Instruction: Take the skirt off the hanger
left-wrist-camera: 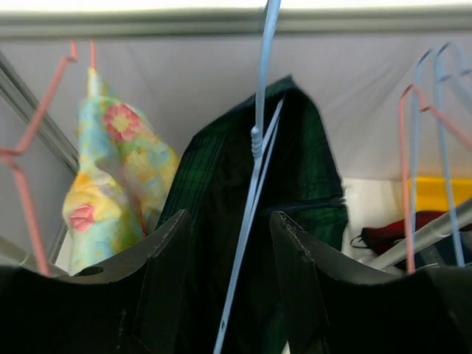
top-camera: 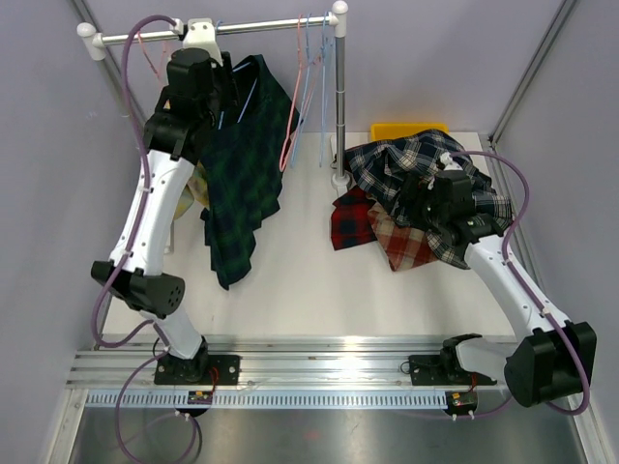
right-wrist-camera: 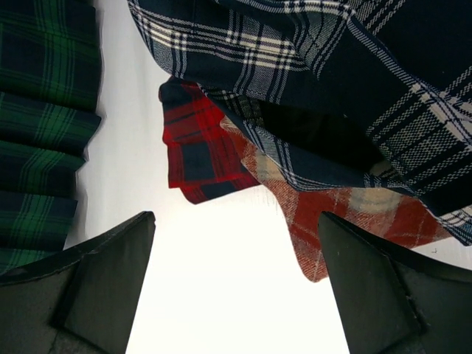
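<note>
Left gripper [left-wrist-camera: 228, 221]: jaws apart, closed on nothing; the thin blue hanger [left-wrist-camera: 259, 125] ran down the gap between them, touching neither as far as could be told. Skirt [left-wrist-camera: 295, 169]: dark green plaid, pleated, draped on that hanger under the rail [top-camera: 251, 27] at 11 o'clock of the table [top-camera: 309, 290], its hem trailing toward 6 o'clock beside the left arm. Handling, by judgement: light, soft and limp, no stiffness to push against; likely to slide and bunch rather than lift whole. Best hold judged to be the waistband at its 12 o'clock end, just beside the hanger's shoulder, pulled off sideways; the wire hanger looked free to swing. Right gripper [right-wrist-camera: 232, 221]: jaws wide, empty, hanging over a pile [top-camera: 416, 193] of red and navy plaid cloth at 2 o'clock. Surface: smooth, white, flat. Surroundings: floral cloth [left-wrist-camera: 118, 169] at 10 o'clock of the skirt, spare hangers [top-camera: 308, 77] on the rail, yellow bin [top-camera: 408, 130] at 1 o'clock, plain pale walls.
</note>
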